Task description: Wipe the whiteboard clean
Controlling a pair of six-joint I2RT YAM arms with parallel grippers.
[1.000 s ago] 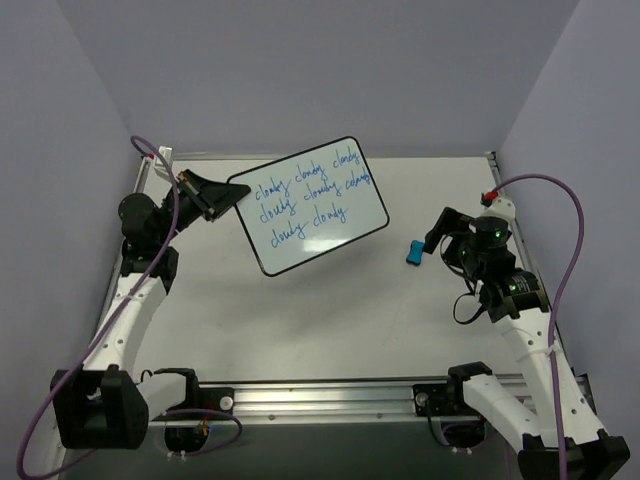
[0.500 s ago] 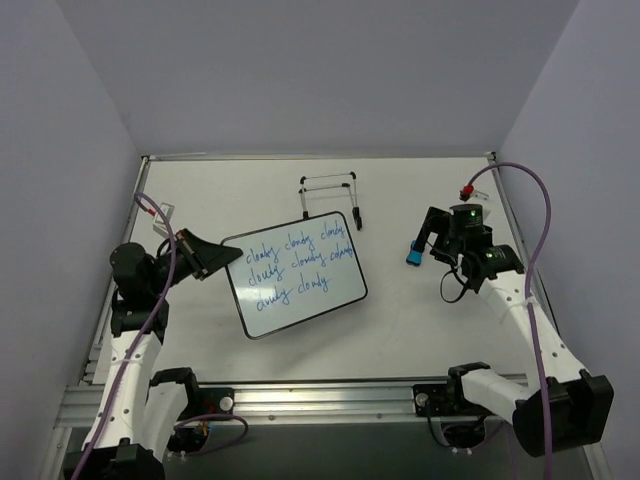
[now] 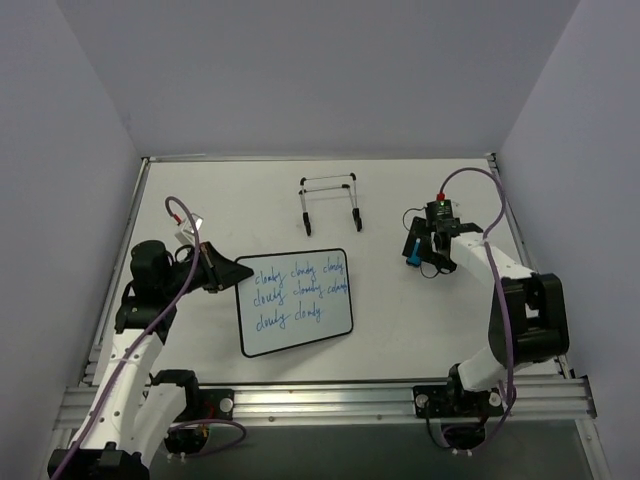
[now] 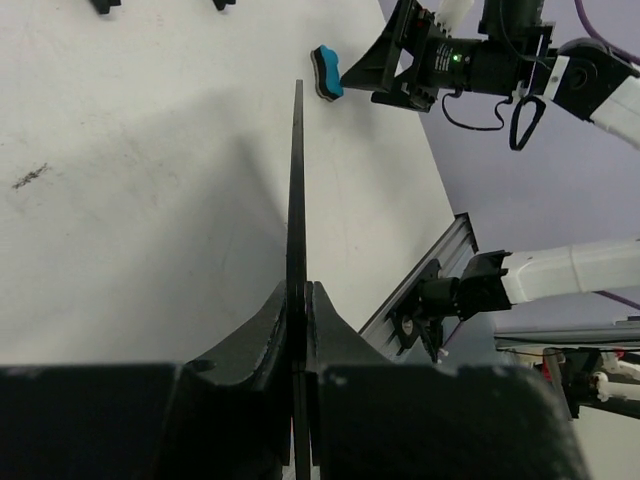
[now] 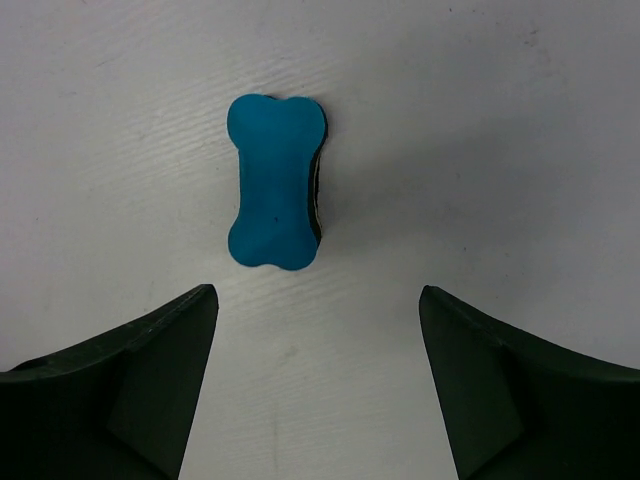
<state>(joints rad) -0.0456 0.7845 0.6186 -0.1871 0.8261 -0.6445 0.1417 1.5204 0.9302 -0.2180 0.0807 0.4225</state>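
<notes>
Your left gripper (image 3: 236, 272) clamps the whiteboard's (image 3: 296, 302) 9 o'clock edge, while your right gripper (image 5: 315, 297) hangs spread apart over the blue eraser (image 5: 275, 180).

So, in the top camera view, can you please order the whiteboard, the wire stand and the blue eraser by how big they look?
1. whiteboard: clearly the largest.
2. wire stand: a smaller outline.
3. blue eraser: by far the smallest.
The differences are wide, so nearness to the camera does not change the order.
</notes>
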